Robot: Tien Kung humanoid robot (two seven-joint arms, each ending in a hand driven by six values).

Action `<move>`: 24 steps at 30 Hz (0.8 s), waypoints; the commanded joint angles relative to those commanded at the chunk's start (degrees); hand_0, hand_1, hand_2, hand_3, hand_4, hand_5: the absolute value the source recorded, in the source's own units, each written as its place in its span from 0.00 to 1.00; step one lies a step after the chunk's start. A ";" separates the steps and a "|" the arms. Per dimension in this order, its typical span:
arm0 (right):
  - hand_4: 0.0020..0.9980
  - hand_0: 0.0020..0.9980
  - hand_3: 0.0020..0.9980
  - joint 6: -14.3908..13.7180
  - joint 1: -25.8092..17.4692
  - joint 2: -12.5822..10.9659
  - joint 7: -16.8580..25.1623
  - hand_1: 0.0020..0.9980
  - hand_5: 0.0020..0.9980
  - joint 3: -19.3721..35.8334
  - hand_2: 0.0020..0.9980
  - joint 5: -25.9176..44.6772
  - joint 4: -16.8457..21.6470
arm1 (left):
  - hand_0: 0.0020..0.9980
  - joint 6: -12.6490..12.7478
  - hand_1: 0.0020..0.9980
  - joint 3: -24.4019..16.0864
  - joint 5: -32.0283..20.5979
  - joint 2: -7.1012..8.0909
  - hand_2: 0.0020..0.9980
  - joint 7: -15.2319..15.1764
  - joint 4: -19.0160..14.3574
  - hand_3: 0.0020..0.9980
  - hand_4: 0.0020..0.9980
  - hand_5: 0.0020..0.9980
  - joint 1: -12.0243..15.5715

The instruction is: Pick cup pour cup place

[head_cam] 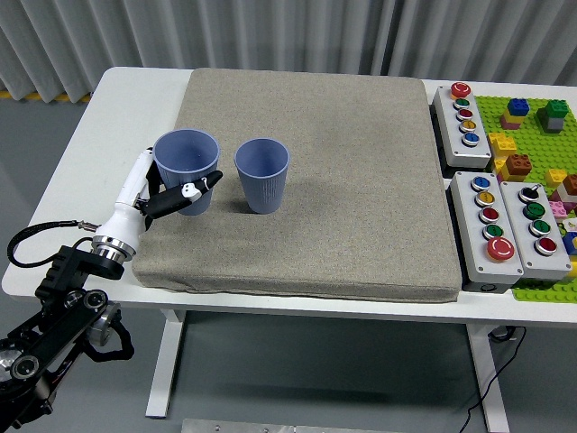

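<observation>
My left hand (171, 194) is shut on a blue ribbed cup (187, 167), held upright and lifted above the left part of the grey mat (361, 180). A second blue cup (262, 174) stands upright on the mat just to the right of the held one, a small gap between them. The inside of both cups shows only blue walls. My left arm comes in from the lower left corner. The right arm does not show.
Grey button boxes (464, 113) (509, 221) with coloured buttons sit along the mat's right edge. A green baseplate (541, 135) with toy bricks lies at the far right. The white table (108, 135) has a bare strip left of the mat.
</observation>
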 joint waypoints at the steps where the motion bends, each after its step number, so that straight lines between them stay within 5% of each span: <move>1: 0.00 0.64 0.58 0.00 0.01 -0.01 0.01 0.60 0.00 0.01 0.51 0.00 0.00 | 0.44 0.01 0.48 0.01 0.18 0.06 0.51 0.05 -0.04 0.50 0.86 0.24 -0.09; 8: 0.00 0.64 0.58 0.12 0.11 -0.12 0.13 0.60 0.00 0.13 0.51 -0.27 -0.05 | 0.44 1.96 0.48 0.44 7.19 1.58 0.51 2.82 -0.26 0.51 0.83 0.21 -3.07; 18: 0.00 0.64 0.58 -0.38 0.60 -0.40 0.32 0.60 0.00 -0.43 0.51 1.02 -0.08 | 0.45 0.77 0.48 8.55 10.62 10.18 0.51 7.58 1.65 0.51 0.82 0.20 -15.09; 24: 0.00 0.64 0.58 -0.51 0.76 -0.42 0.25 0.60 0.00 -0.76 0.51 1.58 -0.04 | 0.45 0.77 0.48 12.38 11.49 10.97 0.51 8.77 1.84 0.51 0.81 0.19 -19.80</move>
